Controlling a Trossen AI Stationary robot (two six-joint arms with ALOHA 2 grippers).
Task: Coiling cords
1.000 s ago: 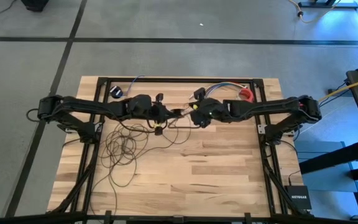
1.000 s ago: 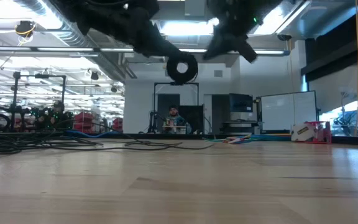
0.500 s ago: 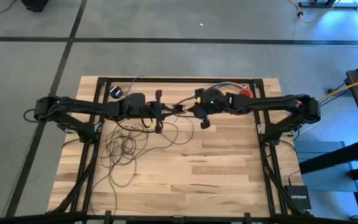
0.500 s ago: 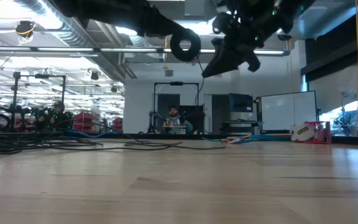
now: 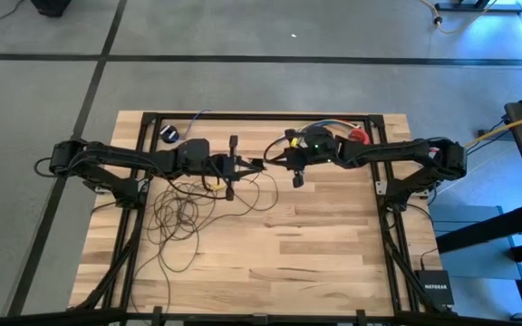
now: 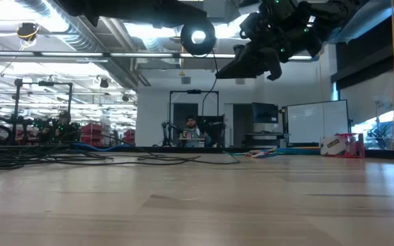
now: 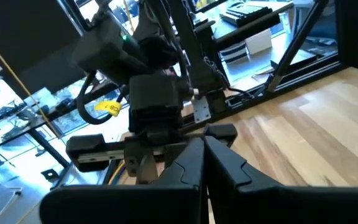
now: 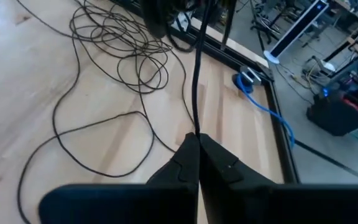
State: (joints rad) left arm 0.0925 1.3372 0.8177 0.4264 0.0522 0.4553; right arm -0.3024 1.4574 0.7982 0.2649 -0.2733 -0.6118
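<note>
— Looking at the cords (image 5: 181, 215), where do they sit, and why does one strand run up off the wood?

— Most of the thin dark wire lies in loose, overlapping loops on the left half of the table (image 5: 315, 254), under and just in front of the left arm. One strand rises from that tangle to the right gripper (image 8: 194, 138), whose fingers are clenched on it; the right wrist view shows the wire running straight out from the pinched tips. My guess is that it is held taut and high so a length can be drawn clear of the heap before being wound.

— And the left gripper (image 5: 254, 164)?

— Raised above the table's middle, tip to tip with the right one and nearly touching it. Its fingers are pressed together; whether the wire is caught between them I cannot tell. The two meeting in mid-air looks like a hand-over or a shared hold on one strand.

— Anything else on the surface?

— A small black puck (image 5: 170, 134) near the far left corner, well apart from the loops, and a short bundle of multicoloured wires (image 5: 326, 123) by the far edge behind the right arm. The top is pale butcher-block wood in a dark frame.

— The room?

— A grey concrete floor with dark lines; level with the table, a bright workshop with shelving, a whiteboard, and a seated person (image 6: 191, 130) in the distance.
</note>
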